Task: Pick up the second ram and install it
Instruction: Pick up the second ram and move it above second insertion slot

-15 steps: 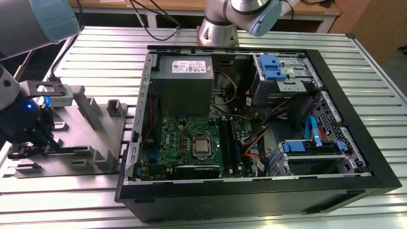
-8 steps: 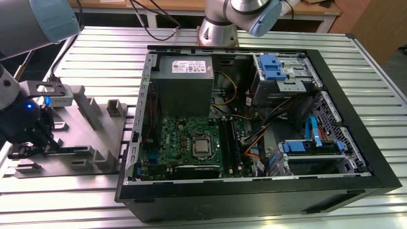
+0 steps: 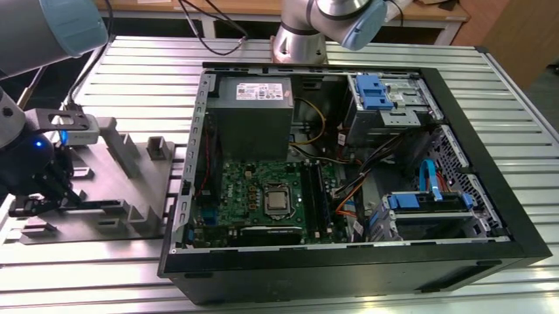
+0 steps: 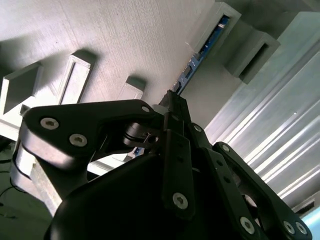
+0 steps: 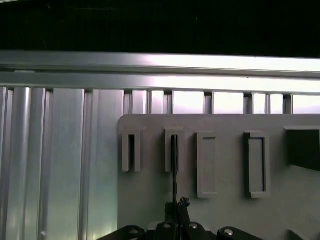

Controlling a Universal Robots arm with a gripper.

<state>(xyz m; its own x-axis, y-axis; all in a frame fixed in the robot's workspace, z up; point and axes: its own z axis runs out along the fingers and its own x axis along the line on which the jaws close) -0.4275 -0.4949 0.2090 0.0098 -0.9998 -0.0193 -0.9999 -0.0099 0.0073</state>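
The second ram (image 4: 196, 61) is a thin blue-green board standing on edge in the grey holder (image 4: 125, 35). One end sits in a raised slot block (image 4: 225, 20). In the first wrist view the ram (image 5: 174, 170) is a dark line running from a slot (image 5: 173, 147) to my gripper (image 5: 177, 206). The gripper (image 4: 170, 102) is shut on the ram's near end, its fingers meeting on the board's edge. In the exterior view the gripper (image 3: 31, 203) is low over the holder (image 3: 131, 190), at the exterior view's left, beside the open computer case (image 3: 489, 163).
The case holds the green motherboard (image 3: 249, 196) with a silver CPU (image 3: 277, 199), black memory slots (image 3: 315, 196), a power supply (image 3: 253, 98) and blue drive brackets (image 3: 371, 91). The case's silver metal wall (image 3: 188, 196) stands between holder and motherboard. Everything rests on a ribbed aluminium table (image 3: 88, 261).
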